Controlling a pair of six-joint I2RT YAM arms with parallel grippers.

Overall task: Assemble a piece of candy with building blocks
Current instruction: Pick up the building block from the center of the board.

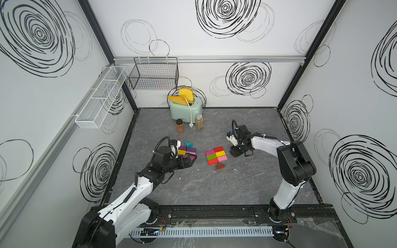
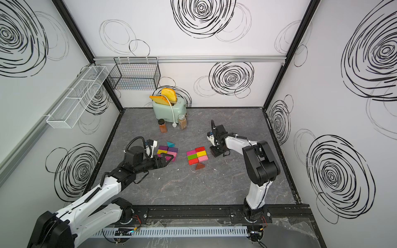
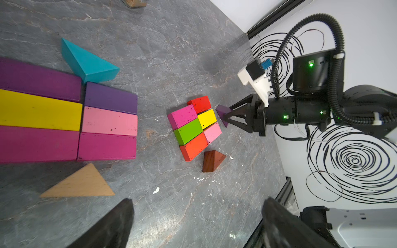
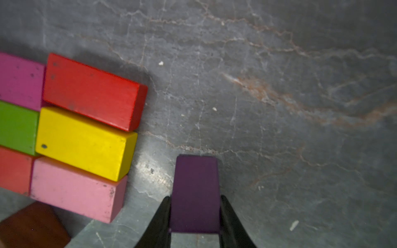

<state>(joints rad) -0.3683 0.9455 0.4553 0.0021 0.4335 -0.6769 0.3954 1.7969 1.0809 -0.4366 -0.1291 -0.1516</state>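
Observation:
Six building blocks [image 1: 216, 155] in magenta, red, green, yellow and pink lie packed as a rectangle mid-table, also seen in the left wrist view [image 3: 194, 126]. A brown triangle [image 1: 220, 166] touches its near end. My right gripper [image 4: 195, 197] is shut on a purple triangle [image 4: 195, 189], just right of the yellow brick [image 4: 86, 143], low over the table. A second cluster of purple, yellow, pink and magenta bricks [image 3: 71, 120] lies to the left, with a teal triangle [image 3: 88, 62] and a tan triangle [image 3: 81, 184] beside it. My left gripper [image 3: 198, 199] hangs open and empty by that cluster.
A mint toaster [image 1: 185, 109] holding toast stands at the back wall. Two brown spice jars [image 1: 180, 125] [image 1: 199, 122] stand in front of it. A black wire basket [image 1: 153, 74] and a white mesh shelf [image 1: 101, 98] hang on the walls.

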